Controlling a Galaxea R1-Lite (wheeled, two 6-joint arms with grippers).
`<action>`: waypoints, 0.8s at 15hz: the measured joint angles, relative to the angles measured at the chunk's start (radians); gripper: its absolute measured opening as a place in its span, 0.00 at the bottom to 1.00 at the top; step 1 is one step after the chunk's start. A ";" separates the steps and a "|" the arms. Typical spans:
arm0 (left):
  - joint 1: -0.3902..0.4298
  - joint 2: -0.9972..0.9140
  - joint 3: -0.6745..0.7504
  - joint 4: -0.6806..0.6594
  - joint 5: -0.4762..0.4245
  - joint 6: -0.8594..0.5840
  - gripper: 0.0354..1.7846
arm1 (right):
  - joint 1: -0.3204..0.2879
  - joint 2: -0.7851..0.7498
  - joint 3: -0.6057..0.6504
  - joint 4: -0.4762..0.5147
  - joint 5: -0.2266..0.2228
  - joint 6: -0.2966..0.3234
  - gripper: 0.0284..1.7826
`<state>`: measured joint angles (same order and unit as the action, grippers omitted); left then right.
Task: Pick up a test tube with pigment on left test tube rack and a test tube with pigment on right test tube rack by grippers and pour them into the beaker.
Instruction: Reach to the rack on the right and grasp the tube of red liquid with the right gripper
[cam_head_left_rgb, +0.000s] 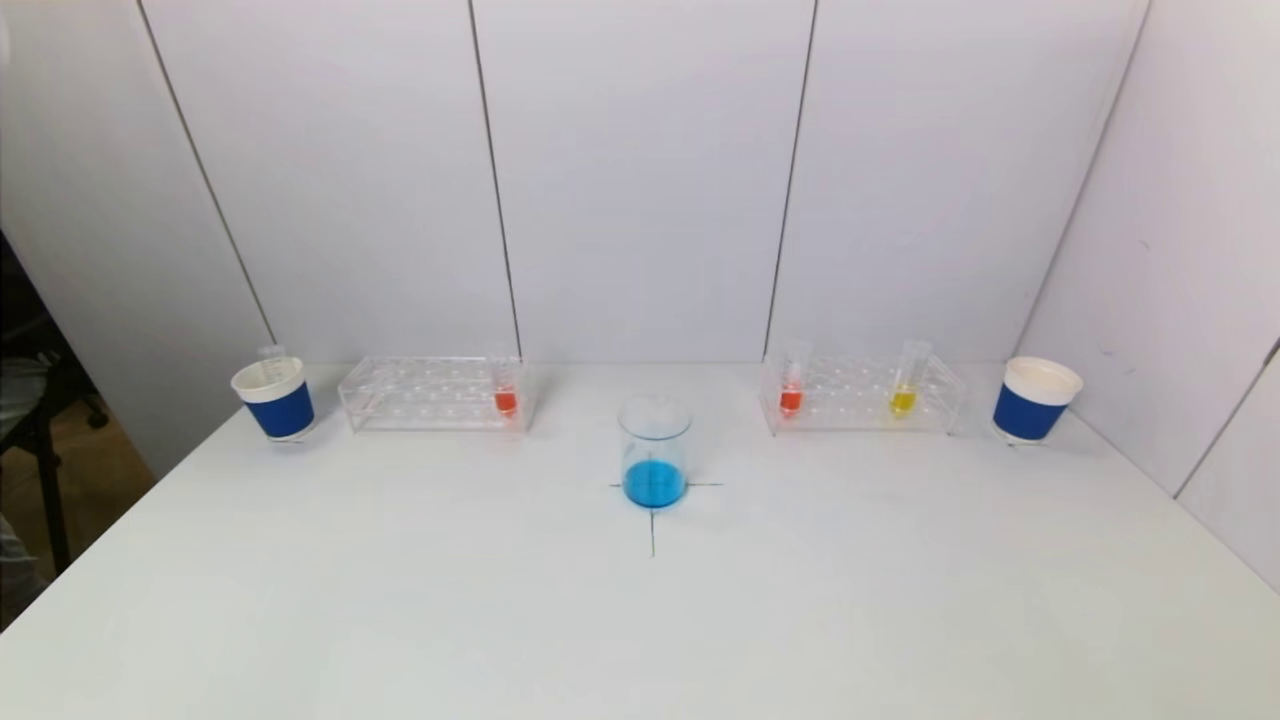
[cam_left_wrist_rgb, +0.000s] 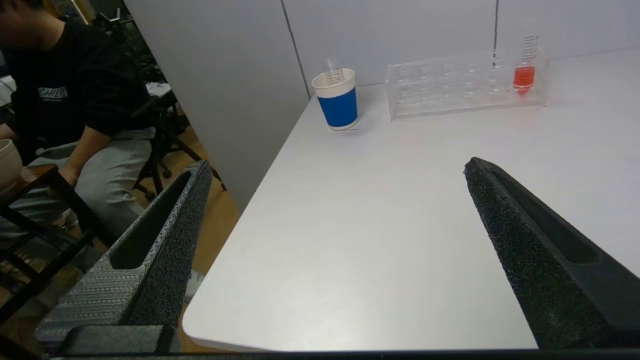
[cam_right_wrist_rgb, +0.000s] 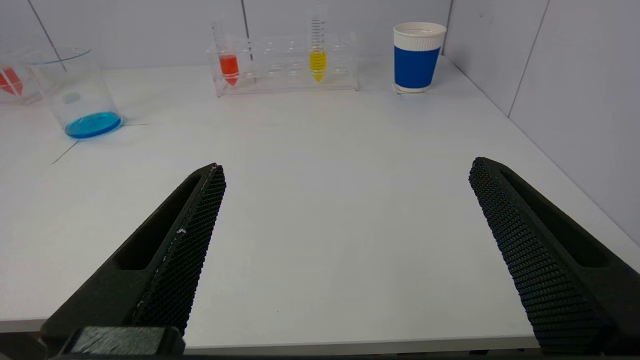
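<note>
Both hands wide apart, nothing held, tubes racked.
Left hand (cam_left_wrist_rgb: 330, 170) and right hand (cam_right_wrist_rgb: 345, 167) are held back at the near table edge; clear glass beaker (cam_head_left_rgb: 655, 465) with blue liquid is set mid-frame, between left clear rack's red-pigment tube (cam_head_left_rgb: 505, 392) and right rack's yellow-pigment tube (cam_head_left_rgb: 904, 385).

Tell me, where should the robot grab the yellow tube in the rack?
Probably the clear upper part of the yellow tube, above the right rack. It stands nearly upright and leans a little, and the rack holds its lower end, so the open right gripper should come from the front and pinch its sides.
</note>
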<state>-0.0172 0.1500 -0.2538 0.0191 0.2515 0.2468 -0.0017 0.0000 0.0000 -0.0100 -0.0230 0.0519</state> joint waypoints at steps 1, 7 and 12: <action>0.002 -0.036 0.011 0.021 -0.027 0.000 0.99 | 0.000 0.000 0.000 0.000 0.000 0.000 0.99; 0.009 -0.145 0.141 0.100 -0.257 -0.083 0.99 | 0.000 0.000 0.000 0.000 0.000 0.000 0.99; 0.010 -0.152 0.223 0.041 -0.263 -0.169 0.99 | 0.000 0.000 0.000 0.000 0.000 0.000 0.99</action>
<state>-0.0070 -0.0019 -0.0306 0.0600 -0.0115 0.0779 -0.0017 0.0000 0.0000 -0.0104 -0.0230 0.0519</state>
